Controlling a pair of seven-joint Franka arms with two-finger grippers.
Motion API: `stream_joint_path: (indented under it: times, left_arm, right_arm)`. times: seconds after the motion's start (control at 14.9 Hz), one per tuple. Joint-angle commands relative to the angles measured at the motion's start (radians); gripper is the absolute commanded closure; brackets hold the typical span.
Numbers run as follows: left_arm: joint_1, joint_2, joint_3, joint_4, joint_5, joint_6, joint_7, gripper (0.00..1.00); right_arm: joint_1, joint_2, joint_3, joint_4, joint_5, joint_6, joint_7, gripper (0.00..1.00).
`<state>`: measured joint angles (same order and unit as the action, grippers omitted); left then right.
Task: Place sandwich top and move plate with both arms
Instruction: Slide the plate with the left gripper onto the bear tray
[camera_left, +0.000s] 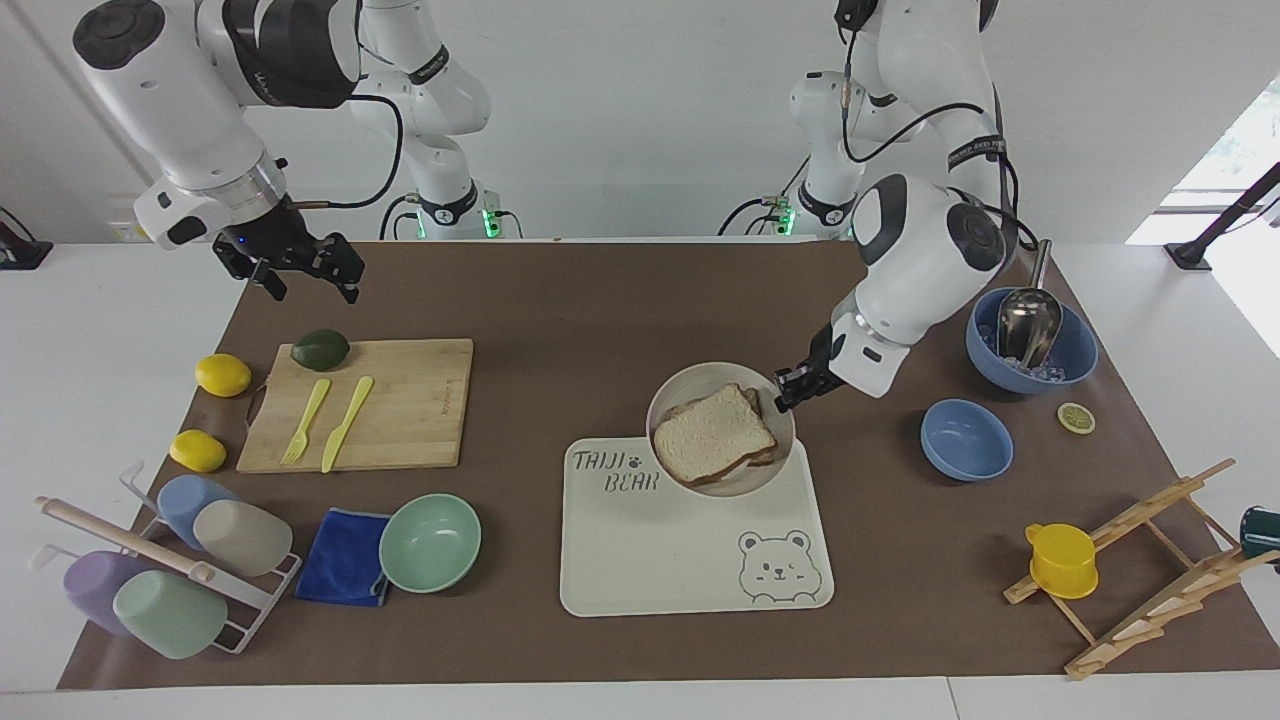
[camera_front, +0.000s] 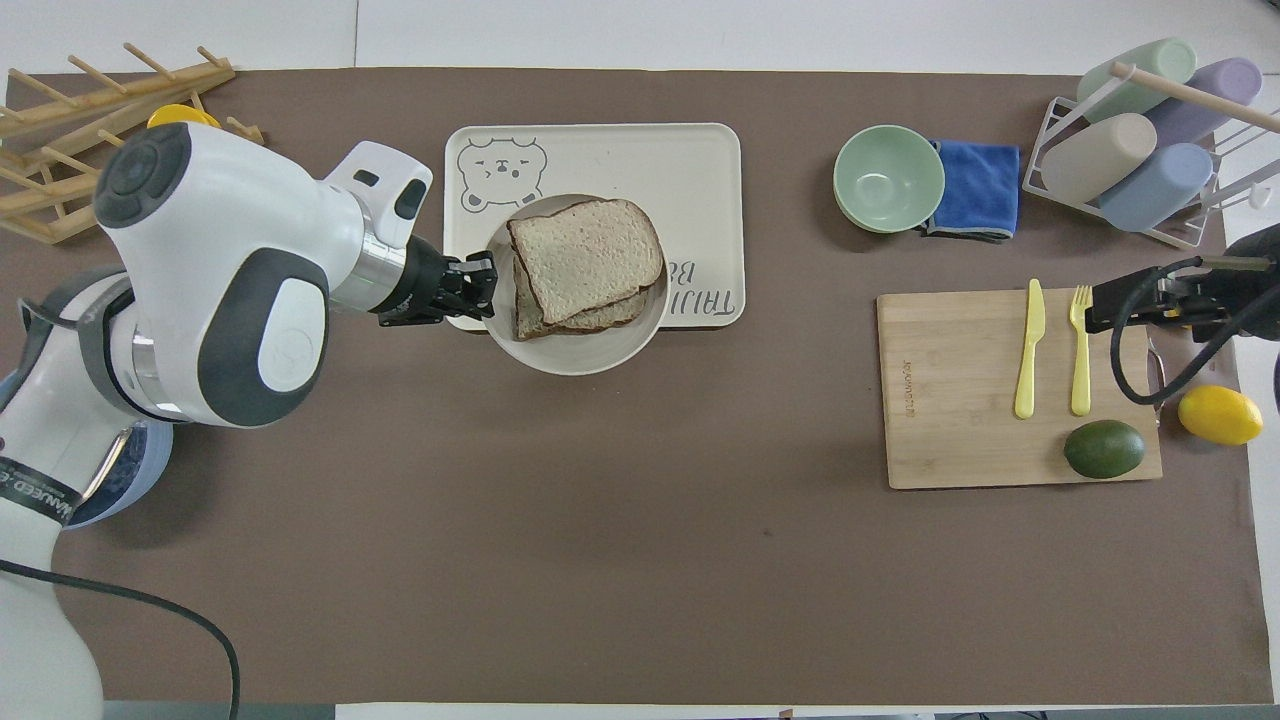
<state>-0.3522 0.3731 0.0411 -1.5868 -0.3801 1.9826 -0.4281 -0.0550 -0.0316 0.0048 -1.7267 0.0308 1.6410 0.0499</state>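
Observation:
The plate (camera_left: 690, 386) is small, round and cream-white, and carries a sandwich. The sandwich top (camera_left: 712, 436), a pale speckled slice with a brown crust, lies on a lower slice. My left gripper (camera_left: 786, 386) is shut on the plate's rim and holds it tilted in the air over the edge of the bear tray (camera_left: 690, 560) nearer to the robots. The overhead view shows the same: the left gripper (camera_front: 482, 290), the plate (camera_front: 580, 356), the sandwich top (camera_front: 585, 255) and the tray (camera_front: 700, 160). My right gripper (camera_left: 302, 272) is open and empty, raised over the mat beside the cutting board, and it also shows in the overhead view (camera_front: 1100, 306).
A cutting board (camera_left: 410, 400) holds an avocado (camera_left: 320, 349), a yellow fork and a knife. Two lemons, a cup rack, a blue cloth and a mint-green bowl (camera_left: 430, 542) are at the right arm's end. Two blue bowls (camera_left: 966, 438) and a wooden rack are at the left arm's end.

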Motion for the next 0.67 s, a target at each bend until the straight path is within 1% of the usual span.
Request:
stream_joint_path:
  times: [0.0, 0.13, 0.2, 0.27, 0.4, 0.6]
  left_arm:
    - [0.032, 0.182, -0.006, 0.200, -0.025, -0.045, 0.009, 1.00]
    - [0.030, 0.217, -0.006, 0.211, -0.022, -0.019, 0.011, 1.00]
    - [0.022, 0.228, -0.004, 0.202, -0.017, 0.029, 0.009, 1.00]
    - [0.021, 0.231, -0.006, 0.197, -0.014, 0.082, 0.009, 1.00]
    - [0.006, 0.230, -0.004, 0.167, -0.011, 0.108, 0.009, 1.00]
    - [-0.034, 0.216, -0.003, 0.099, -0.010, 0.176, 0.009, 1.00]
  right_arm:
    - [-0.008, -0.004, 0.001, -0.001, 0.026, -0.012, -0.021, 0.00]
    - [-0.023, -0.008, 0.000, -0.011, 0.026, -0.026, -0.019, 0.00]
    - [-0.043, -0.010, 0.000, -0.010, 0.026, -0.018, -0.027, 0.00]
    - [-0.043, -0.004, 0.001, -0.002, 0.024, -0.006, -0.034, 0.00]
    - [-0.037, -0.007, 0.004, -0.001, 0.023, 0.031, -0.074, 0.00]
    - [-0.039, -0.013, 0.006, -0.007, 0.026, 0.030, -0.071, 0.00]
